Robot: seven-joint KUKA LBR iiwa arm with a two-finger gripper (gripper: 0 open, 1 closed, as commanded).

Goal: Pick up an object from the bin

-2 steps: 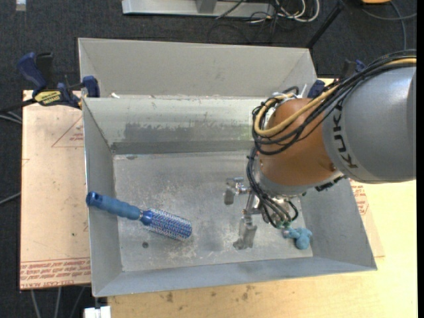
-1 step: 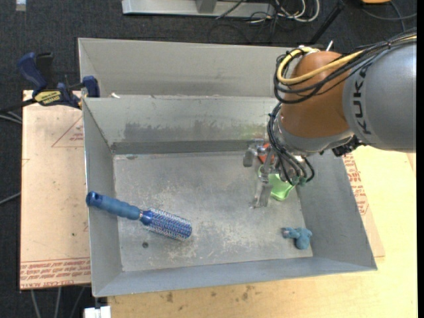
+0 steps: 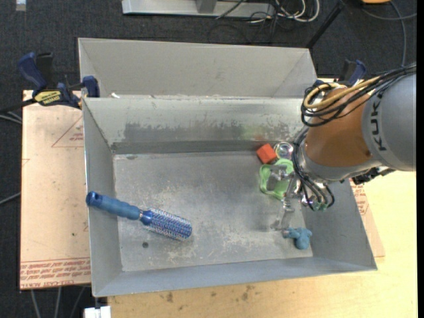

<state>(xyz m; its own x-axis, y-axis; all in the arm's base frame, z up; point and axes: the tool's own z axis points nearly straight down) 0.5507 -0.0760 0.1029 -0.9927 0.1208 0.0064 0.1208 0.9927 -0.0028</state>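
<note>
– Teal lump (image 3: 301, 238), small and rounded: where do you see it lying?
– It lies on the floor of the grey bin (image 3: 212, 191), in the near right corner, close to the near wall.
– And the gripper?
– Your gripper (image 3: 287, 225) hangs low in the bin, just left of the teal lump and very near it. I cannot tell whether the two touch, nor whether the gripper is released or clenched.
– What lies around it?
– A crumpled green thing (image 3: 270, 179) lies just on the far side of the gripper, partly under the wrist. A small orange block (image 3: 265, 154) sits just beyond that, near the foot of the far wall. The arm, with its orange cover (image 3: 334, 144), reaches in from the right.
– Anything on the left?
– A blue hairbrush (image 3: 142, 215) lies well apart, on the near left of the floor, its handle toward the left wall and its bristle head toward the middle.
</note>
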